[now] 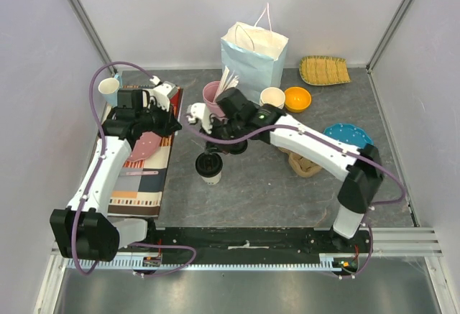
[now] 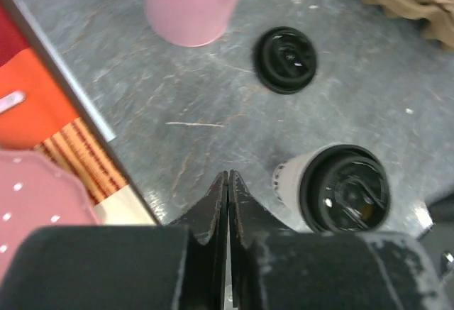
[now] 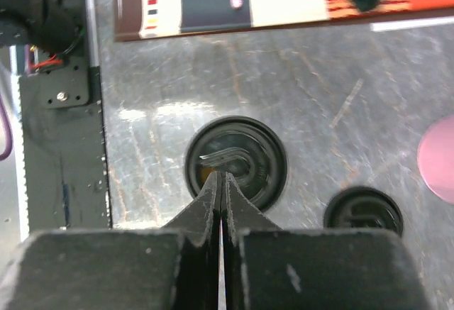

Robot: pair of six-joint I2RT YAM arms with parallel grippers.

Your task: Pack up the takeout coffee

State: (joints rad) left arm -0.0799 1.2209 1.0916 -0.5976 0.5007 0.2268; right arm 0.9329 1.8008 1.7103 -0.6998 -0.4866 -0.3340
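Note:
The takeout coffee (image 1: 209,168) is a small white paper cup with a black lid, upright on the grey table; it also shows in the left wrist view (image 2: 340,186) and from straight above in the right wrist view (image 3: 236,162). My right gripper (image 3: 223,176) is shut just over the lid with nothing held; from the top it sits above the cup (image 1: 212,147). My left gripper (image 2: 228,175) is shut and empty, left of the cup and near the placemat's edge (image 1: 176,123). The pale blue paper bag (image 1: 253,55) stands open at the back.
A loose black lid (image 2: 286,59) lies beside the pink cup (image 1: 213,95). White cups (image 1: 272,97), an orange bowl (image 1: 297,98), a blue plate (image 1: 348,136), a brown cloth (image 1: 305,163) and a bamboo tray (image 1: 324,70) lie to the right. A striped placemat (image 1: 140,177) with a pink plate (image 1: 144,145) is on the left.

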